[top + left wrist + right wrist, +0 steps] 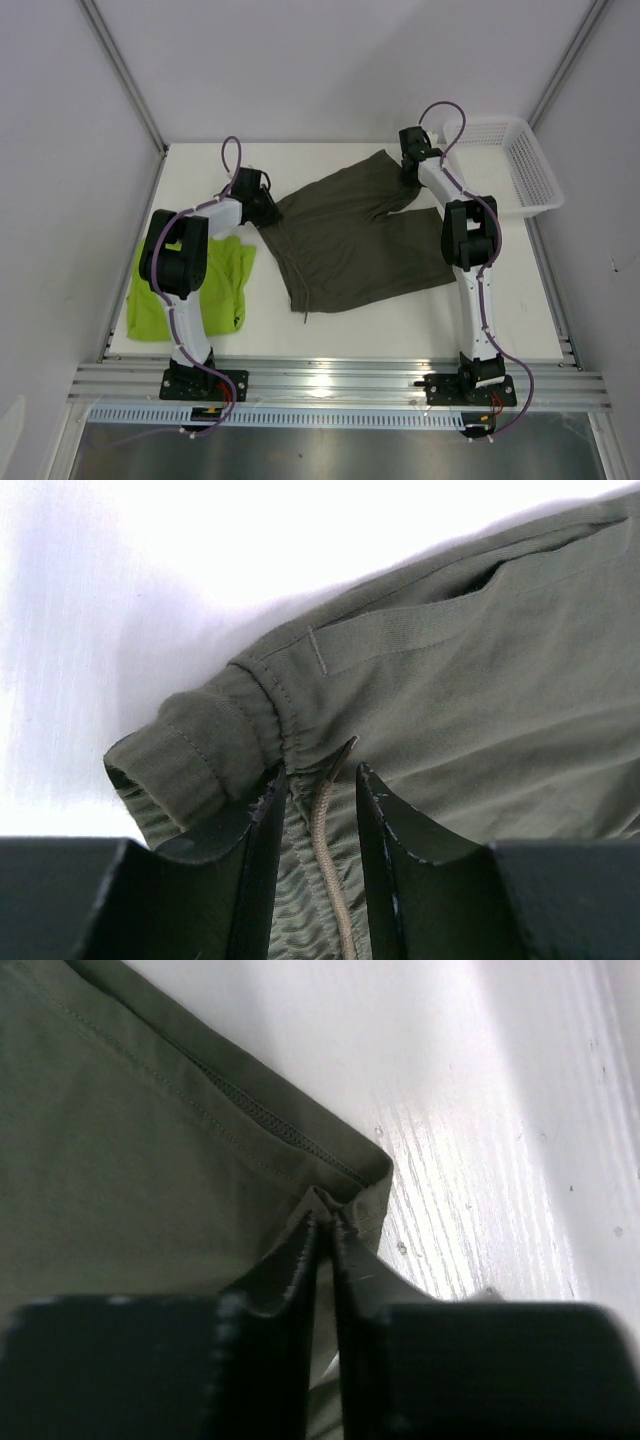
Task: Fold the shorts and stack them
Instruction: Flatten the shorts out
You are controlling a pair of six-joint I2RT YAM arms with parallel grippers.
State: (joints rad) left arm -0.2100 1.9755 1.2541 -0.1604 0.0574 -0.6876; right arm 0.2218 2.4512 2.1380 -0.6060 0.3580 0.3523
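The dark olive-grey shorts (350, 235) lie spread in the middle of the table. My left gripper (262, 206) is at their left waistband corner. In the left wrist view its fingers (262, 850) stand narrowly apart, not yet closed on the gathered waistband (300, 880) and tan drawstring (325, 830). My right gripper (410, 172) is shut on the far leg's hem corner (345, 1195), low over the table. The lime green shorts (190, 285) lie crumpled at the left, partly under my left arm.
A white mesh basket (520, 165) stands at the back right corner. The table's (400, 325) front edge meets a metal rail. White walls close in on both sides.
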